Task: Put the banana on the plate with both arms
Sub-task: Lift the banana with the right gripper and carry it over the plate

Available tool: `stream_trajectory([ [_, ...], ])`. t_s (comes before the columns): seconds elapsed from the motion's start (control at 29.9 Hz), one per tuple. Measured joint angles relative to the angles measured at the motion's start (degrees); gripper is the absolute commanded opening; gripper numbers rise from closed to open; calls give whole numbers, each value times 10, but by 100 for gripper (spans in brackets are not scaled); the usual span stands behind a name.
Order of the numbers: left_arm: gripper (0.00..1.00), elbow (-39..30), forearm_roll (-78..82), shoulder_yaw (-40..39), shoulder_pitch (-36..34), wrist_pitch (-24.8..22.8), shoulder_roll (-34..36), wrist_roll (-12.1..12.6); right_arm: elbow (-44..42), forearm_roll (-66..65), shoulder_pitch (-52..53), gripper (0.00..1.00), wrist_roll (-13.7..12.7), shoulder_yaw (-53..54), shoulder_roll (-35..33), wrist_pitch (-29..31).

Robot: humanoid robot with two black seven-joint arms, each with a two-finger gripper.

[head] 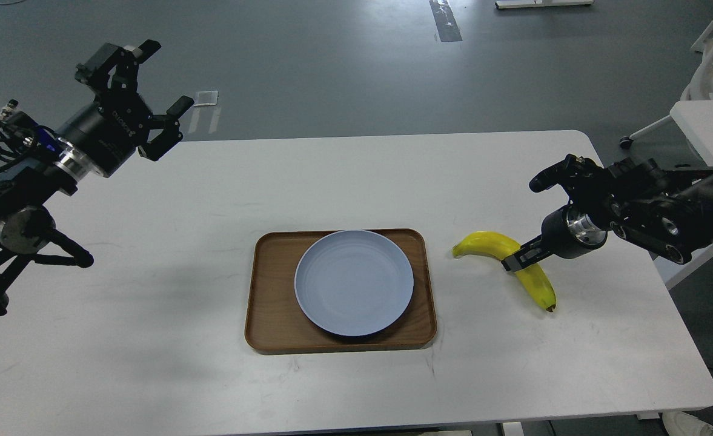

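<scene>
1. Banana, curved and bright yellow [532,278], lies on the white table [150,339] at centre right of the frame, just beside the brown wooden tray [271,303].
2. I see my right tool [517,257] at the banana's middle, its fingers clamped on the fruit.
3. My left tool [153,91] hangs at upper left, fingers spread apart and holding nothing.
4. Round pale blue-grey plate [354,283] sits on the tray at centre frame, nothing on it, well apart from my left tool.
</scene>
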Motion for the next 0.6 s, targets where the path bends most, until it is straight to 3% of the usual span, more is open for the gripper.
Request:
stream_trajectory([
  [0.33,98,0,0,-2,-2,0,-1,0,49,42,118,9,0,17,-4,0],
  [0.6,98,-1,0,-3,-3,0,-1,0,58,149,135,9,0,14,90,0],
])
